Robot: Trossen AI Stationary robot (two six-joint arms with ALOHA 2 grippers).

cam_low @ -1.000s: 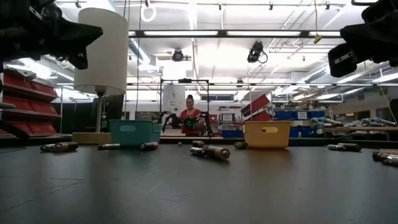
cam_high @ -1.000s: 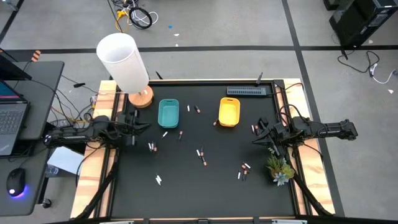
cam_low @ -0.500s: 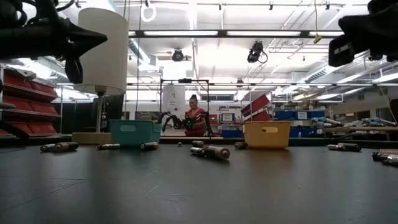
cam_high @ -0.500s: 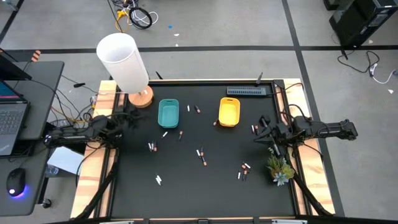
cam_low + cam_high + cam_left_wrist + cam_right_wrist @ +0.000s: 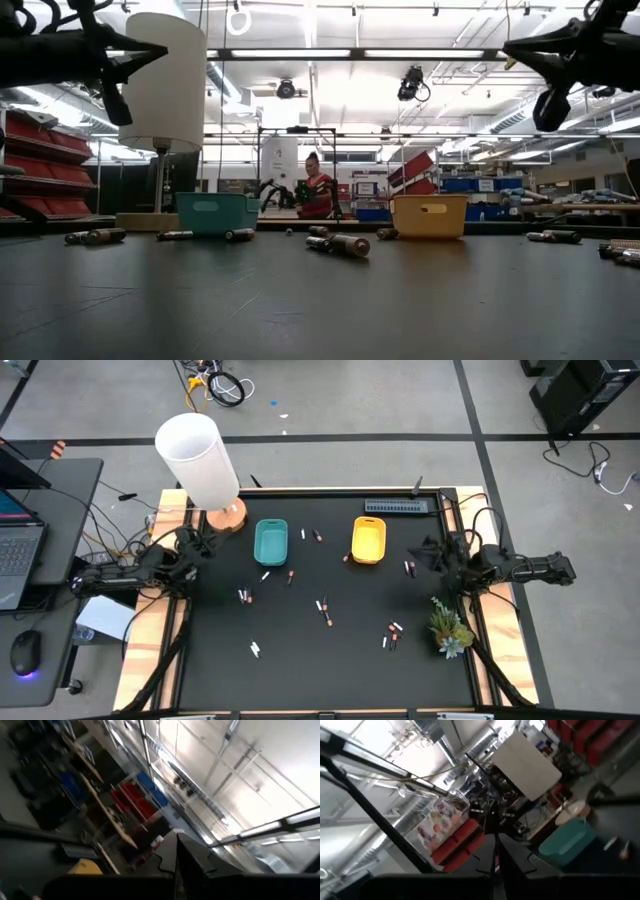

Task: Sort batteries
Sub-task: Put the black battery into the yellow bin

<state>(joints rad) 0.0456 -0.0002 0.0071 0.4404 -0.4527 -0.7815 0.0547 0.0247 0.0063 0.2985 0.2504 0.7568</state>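
Left end effector (image 5: 196, 548) closed, right end effector (image 5: 436, 550) closed; tiny cylindrical batteries (image 5: 324, 610) scattered

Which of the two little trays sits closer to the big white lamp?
The teal tray: it sits just beside the white lamp and its wooden base, while the yellow tray lies farther along, toward the right arm's side.

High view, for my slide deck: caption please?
Batteries lie scattered on the black table, mostly in front of teal tray and yellow tray; both hands shut, empty.
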